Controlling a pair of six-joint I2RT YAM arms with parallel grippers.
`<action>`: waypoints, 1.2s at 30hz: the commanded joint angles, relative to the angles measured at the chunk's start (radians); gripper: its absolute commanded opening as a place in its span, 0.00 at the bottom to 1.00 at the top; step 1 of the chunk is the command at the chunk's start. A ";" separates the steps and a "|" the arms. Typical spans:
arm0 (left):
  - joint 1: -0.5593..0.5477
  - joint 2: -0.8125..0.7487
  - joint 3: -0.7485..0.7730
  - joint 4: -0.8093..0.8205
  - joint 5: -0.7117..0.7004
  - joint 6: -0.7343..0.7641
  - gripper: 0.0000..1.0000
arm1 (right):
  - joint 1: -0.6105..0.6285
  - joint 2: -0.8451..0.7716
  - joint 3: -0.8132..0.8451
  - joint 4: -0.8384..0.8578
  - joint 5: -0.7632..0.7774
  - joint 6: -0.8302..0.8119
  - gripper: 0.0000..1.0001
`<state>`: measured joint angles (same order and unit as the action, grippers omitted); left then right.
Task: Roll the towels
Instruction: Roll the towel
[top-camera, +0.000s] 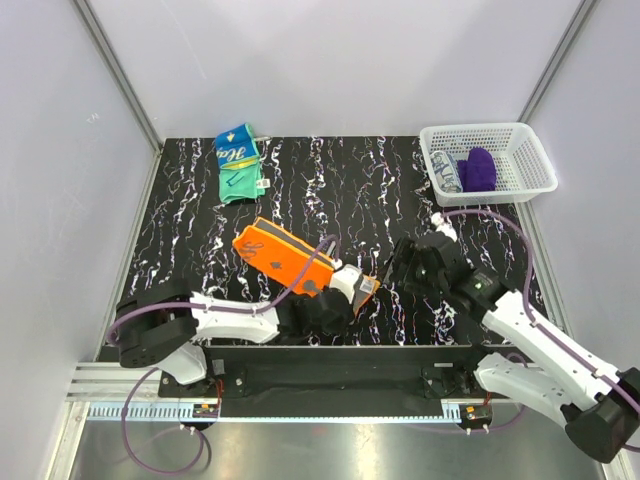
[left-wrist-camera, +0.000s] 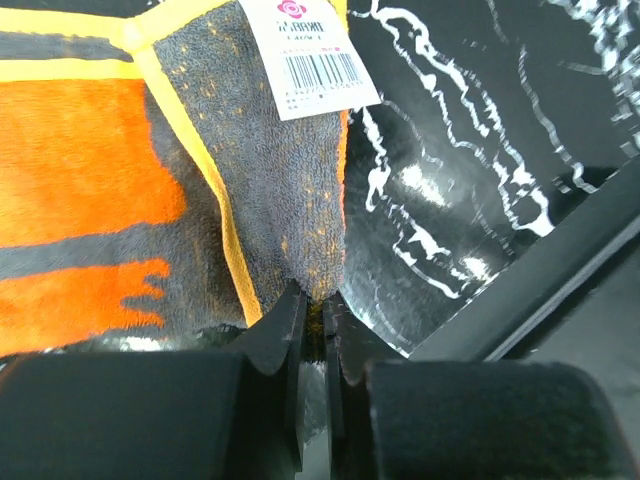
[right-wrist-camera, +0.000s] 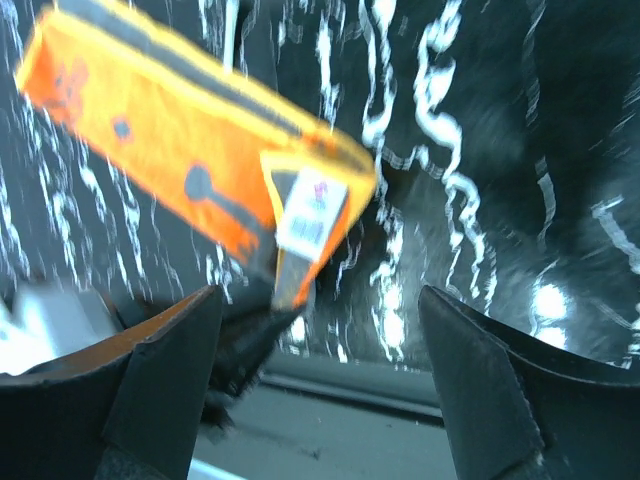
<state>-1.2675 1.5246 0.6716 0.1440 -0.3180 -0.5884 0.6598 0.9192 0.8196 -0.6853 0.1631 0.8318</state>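
Left gripper (left-wrist-camera: 315, 300) pinched shut on a corner of the bright orange terry towel with grey trim (left-wrist-camera: 90, 180); right gripper (right-wrist-camera: 320, 300) wide open, empty.
The towel lies folded mid-table on the black marbled tabletop (top-camera: 330, 190). I judge its rolling barely begun; next I'd bring my right jaws onto the same edge. The teal-green, blue and yellow towel (top-camera: 240, 162) waits far-left.

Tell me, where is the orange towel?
In the top view the orange towel lies front and centre on the table, one corner pinched by the left gripper, the open right gripper just beside it.
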 joint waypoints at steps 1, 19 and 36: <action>0.043 -0.024 0.011 0.094 0.193 -0.042 0.03 | -0.005 -0.042 -0.097 0.141 -0.161 -0.023 0.86; 0.275 0.161 -0.191 0.725 0.695 -0.306 0.03 | -0.003 -0.025 -0.339 0.447 -0.358 0.087 0.82; 0.410 0.299 -0.266 1.106 0.853 -0.507 0.00 | 0.000 -0.020 -0.497 0.624 -0.360 0.151 0.75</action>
<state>-0.8757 1.7638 0.4335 1.0367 0.4770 -1.0283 0.6590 0.8974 0.3271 -0.1490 -0.2012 0.9627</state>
